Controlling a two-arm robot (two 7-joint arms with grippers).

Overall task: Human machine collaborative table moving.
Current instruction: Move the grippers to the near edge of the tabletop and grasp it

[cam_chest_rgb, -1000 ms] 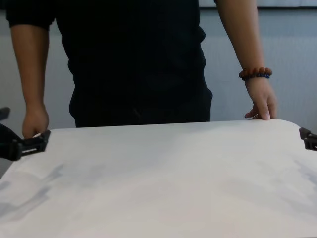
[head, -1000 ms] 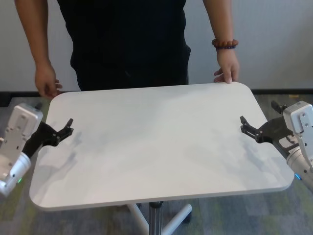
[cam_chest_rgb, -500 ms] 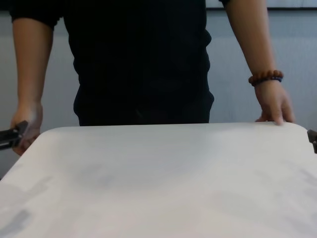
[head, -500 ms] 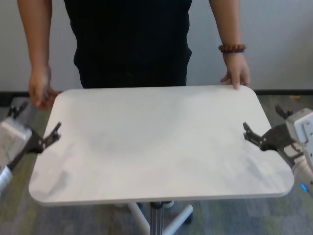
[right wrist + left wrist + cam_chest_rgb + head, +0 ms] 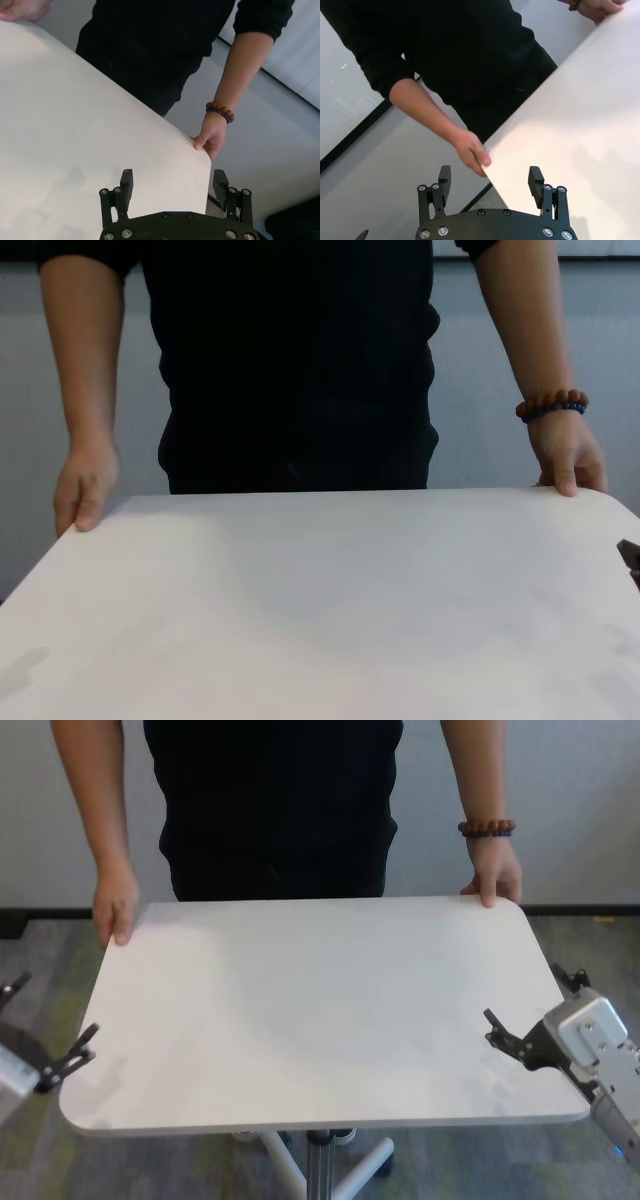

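Note:
The white table (image 5: pixel 310 1010) fills the middle of the head view and also shows in the chest view (image 5: pixel 320 610). The human (image 5: pixel 275 810) in black stands at its far side, one hand (image 5: pixel 116 905) on the far left corner and the braceleted hand (image 5: pixel 497 875) on the far right corner. My left gripper (image 5: pixel 57 1006) is open beside the left edge near the front corner; the edge runs between its fingers (image 5: pixel 536 179). My right gripper (image 5: pixel 522 993) is open and straddles the right edge near the front, one finger (image 5: pixel 497 1028) above the top.
The table's metal pole (image 5: pixel 318 1170) and white base legs (image 5: pixel 365 1170) stand on grey carpet below the near edge. A pale wall with a dark skirting strip (image 5: pixel 585 908) runs behind the human.
Both grippers have drawn back toward the table's near corners, the left one out past the left edge. The human's hand on the left has settled on the far left corner.

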